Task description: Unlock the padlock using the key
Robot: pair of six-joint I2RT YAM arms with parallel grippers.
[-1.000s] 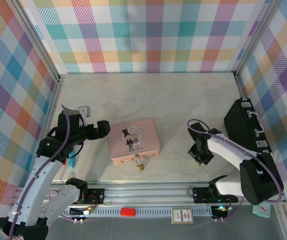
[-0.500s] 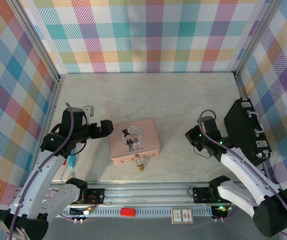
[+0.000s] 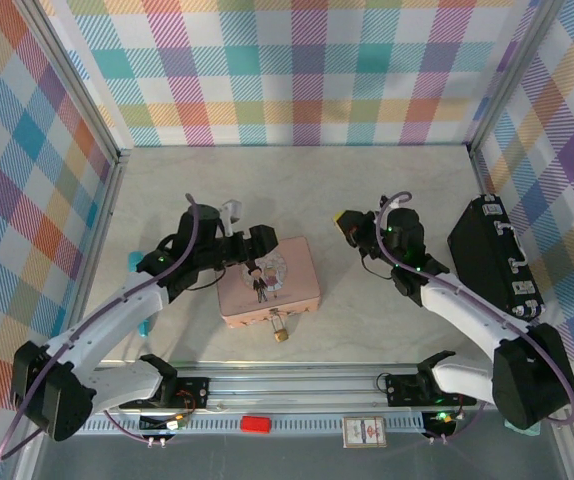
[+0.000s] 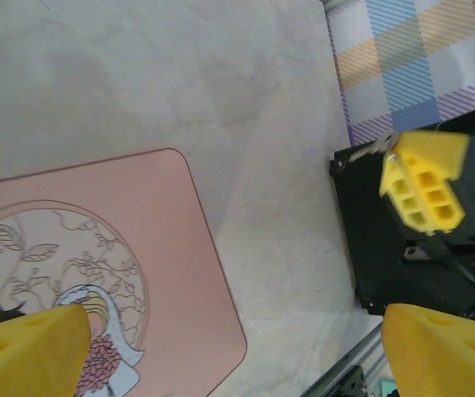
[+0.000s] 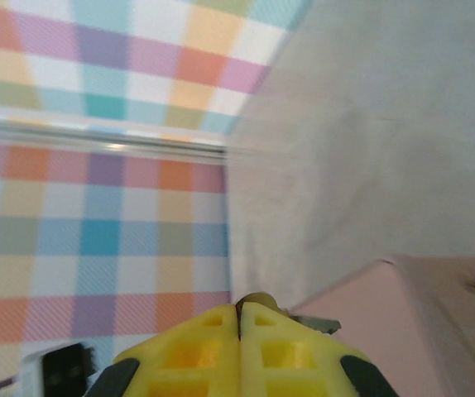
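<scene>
The pink tin (image 3: pixel 272 285) lies mid-table, and the small gold padlock (image 3: pixel 280 331) hangs from the clasp on its near side. My left gripper (image 3: pixel 263 252) hovers over the tin's lid, open. In the left wrist view its yellow fingertips (image 4: pixel 31 351) stand far apart above the tin (image 4: pixel 138 248). My right gripper (image 3: pixel 347 223) is in the air just right of the tin, shut on the key. In the right wrist view the thin grey key (image 5: pixel 312 322) pokes out from between the closed yellow pads (image 5: pixel 196 351), beside the tin (image 5: pixel 424 306).
A black case (image 3: pixel 492 255) lies along the right wall. A small teal object (image 3: pixel 145 325) sits near the left front edge. The metal rail (image 3: pixel 297 385) runs along the front. Bare marble lies behind the tin.
My left arm swung right from beside the tin to above its lid. My right arm rose and moved back-left toward the tin, still shut.
</scene>
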